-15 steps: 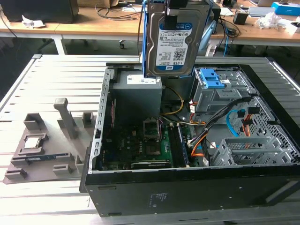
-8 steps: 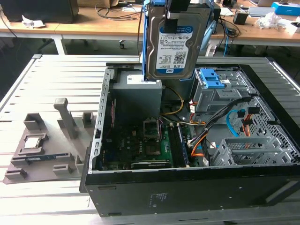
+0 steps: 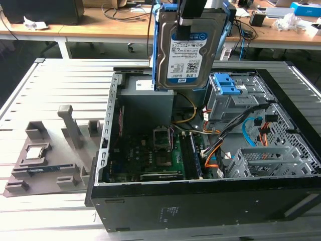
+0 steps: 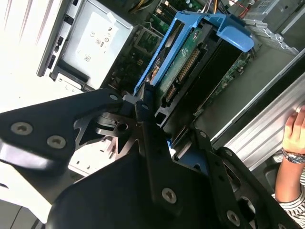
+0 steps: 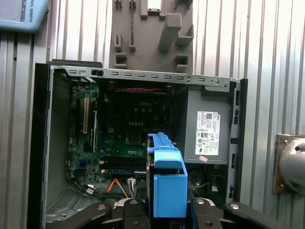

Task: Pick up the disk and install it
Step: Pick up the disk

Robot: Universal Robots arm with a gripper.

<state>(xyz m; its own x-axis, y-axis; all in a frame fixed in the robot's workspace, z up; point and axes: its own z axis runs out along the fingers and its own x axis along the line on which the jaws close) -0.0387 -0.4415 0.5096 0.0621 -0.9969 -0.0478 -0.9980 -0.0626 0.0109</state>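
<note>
Silver disk (image 3: 183, 50), blue-railed and upright, clamped in the end effector (image 5: 167, 210) above the open computer case (image 3: 200, 206).

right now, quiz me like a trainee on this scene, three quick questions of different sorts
1. True or false: the disk lies flat on the motherboard.
2. Its side rails are: A red, B blue, C green?
3. Fill the gap: the disk is held above the open computer ___.
Key: 1 false, the gripper jaws hold it upright; 2 B; 3 case.
</note>
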